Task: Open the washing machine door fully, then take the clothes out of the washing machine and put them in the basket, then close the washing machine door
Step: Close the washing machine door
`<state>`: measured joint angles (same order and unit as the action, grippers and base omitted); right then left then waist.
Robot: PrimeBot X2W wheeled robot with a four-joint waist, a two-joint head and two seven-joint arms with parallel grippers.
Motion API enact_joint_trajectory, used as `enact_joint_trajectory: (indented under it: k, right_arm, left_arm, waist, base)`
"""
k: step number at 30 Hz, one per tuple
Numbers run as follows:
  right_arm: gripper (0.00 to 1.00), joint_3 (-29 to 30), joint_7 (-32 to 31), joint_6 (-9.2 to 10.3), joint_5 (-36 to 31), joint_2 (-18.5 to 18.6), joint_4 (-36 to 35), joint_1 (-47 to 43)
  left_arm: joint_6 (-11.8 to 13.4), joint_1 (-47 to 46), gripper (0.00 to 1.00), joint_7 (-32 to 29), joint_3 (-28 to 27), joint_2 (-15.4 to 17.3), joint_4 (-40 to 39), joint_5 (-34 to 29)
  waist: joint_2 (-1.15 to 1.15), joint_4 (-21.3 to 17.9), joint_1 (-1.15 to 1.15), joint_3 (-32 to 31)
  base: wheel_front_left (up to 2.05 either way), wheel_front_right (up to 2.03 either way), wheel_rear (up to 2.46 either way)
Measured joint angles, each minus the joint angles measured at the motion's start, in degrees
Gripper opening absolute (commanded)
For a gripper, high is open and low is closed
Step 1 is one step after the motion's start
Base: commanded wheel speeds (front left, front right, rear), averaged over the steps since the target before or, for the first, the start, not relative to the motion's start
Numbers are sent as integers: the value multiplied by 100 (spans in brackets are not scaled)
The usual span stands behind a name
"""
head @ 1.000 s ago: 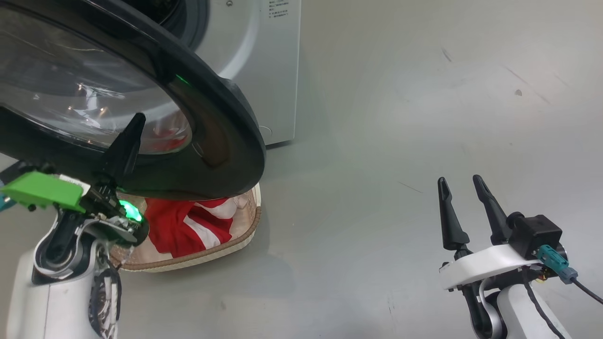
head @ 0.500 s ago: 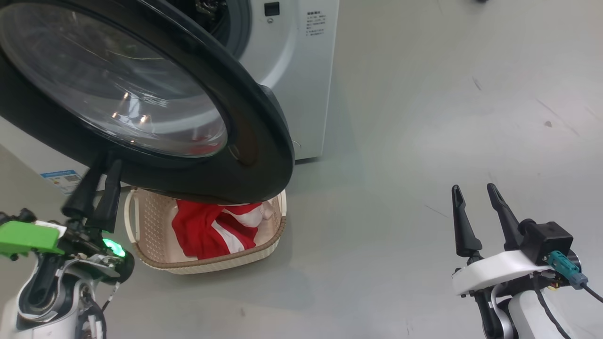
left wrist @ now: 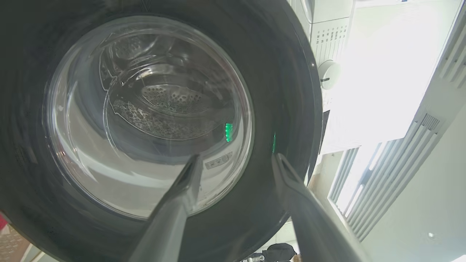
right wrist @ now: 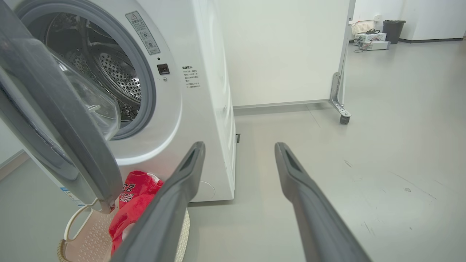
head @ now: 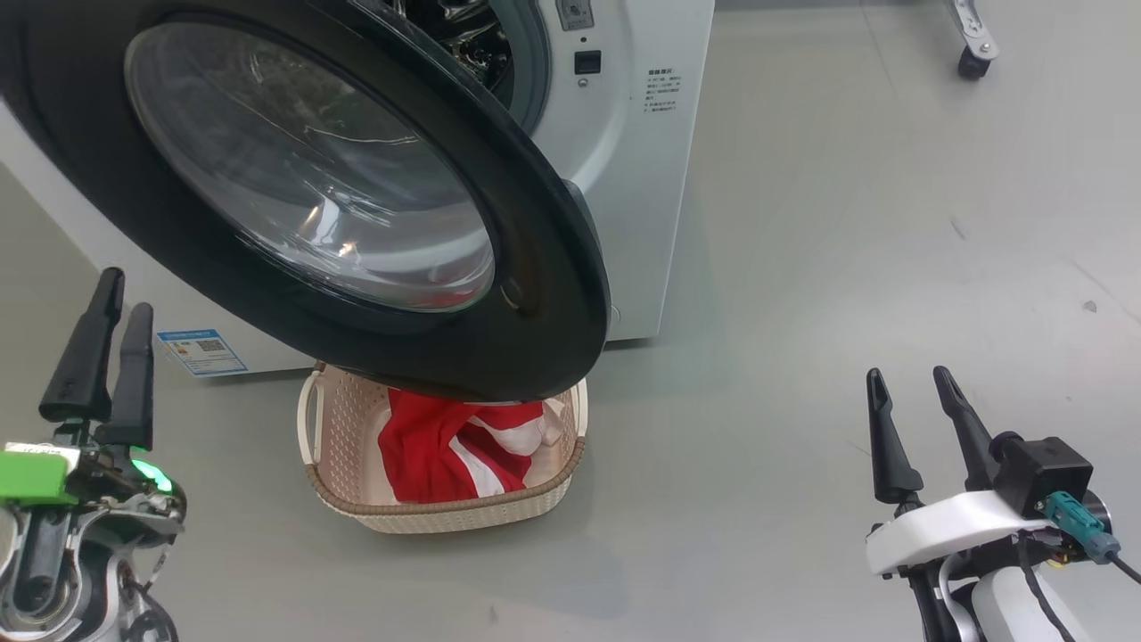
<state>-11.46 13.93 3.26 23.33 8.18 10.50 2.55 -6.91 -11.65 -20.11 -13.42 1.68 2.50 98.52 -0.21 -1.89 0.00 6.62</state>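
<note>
We see the left gripper (head: 127, 292) and right gripper (head: 907, 374) open, empty; washing machine door (head: 535, 267) ajar over clothes (head: 428, 446) in basket (head: 446, 514).

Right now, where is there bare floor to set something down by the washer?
Bare: the grey floor right of the washing machine and basket, out to the right gripper. Crowded: under the open washing machine door, where the basket of clothes sits.

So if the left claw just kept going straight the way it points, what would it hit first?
Most likely the washing machine door: in the wrist view the left gripper, jaws open, points straight at it. How far off it stands is hard to judge.
</note>
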Motion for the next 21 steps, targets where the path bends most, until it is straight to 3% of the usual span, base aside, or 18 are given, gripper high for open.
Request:
enact_joint_trajectory:
  k: [2, 11, 21]
  right_arm:
    - [100, -2, 0, 0, 0, 10, -1, -35]
    - [100, 0, -1, 41, -1, 48, -26, -102]
    - [100, 13, -10, 49, -7, 96, -80, -239]
  left_arm:
    - [0, 82, 100, 162, -2, 15, -170, -277]
    - [-1, 732, 100, 1092, 388, 541, -808, -2795]
    - [-3, 1473, 100, 1959, 914, 1234, -866, -5510]
  waist:
    - [0, 44, 0, -52]
    - [0, 179, 0, -287]
    - [0, 269, 0, -445]
  base:
    - [0, 0, 0]
    - [0, 0, 0]
    - [0, 0, 0]
